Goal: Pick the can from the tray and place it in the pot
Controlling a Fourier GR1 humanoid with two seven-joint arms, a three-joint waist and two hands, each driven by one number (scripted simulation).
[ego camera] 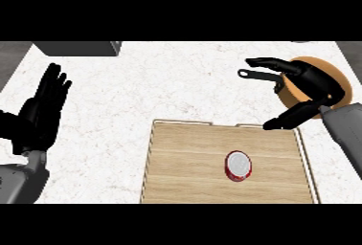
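Nearest, the red can [238,166] stands upright on the wooden tray [184,158], right of the tray's middle, untouched. It looks light, rigid and smooth, likely slippery, so a hold round its side wall should suit best. At the left edge the left hand [41,112] rests open, fingers straight and up. Beyond the tray's far right corner the right hand [305,91] hangs with fingers spread apart, holding nothing, above the pot [338,76] on the pale worktop [176,81].

Red can [238,166] upright on wooden tray [184,162], open right hand [311,88] over pot [338,76].
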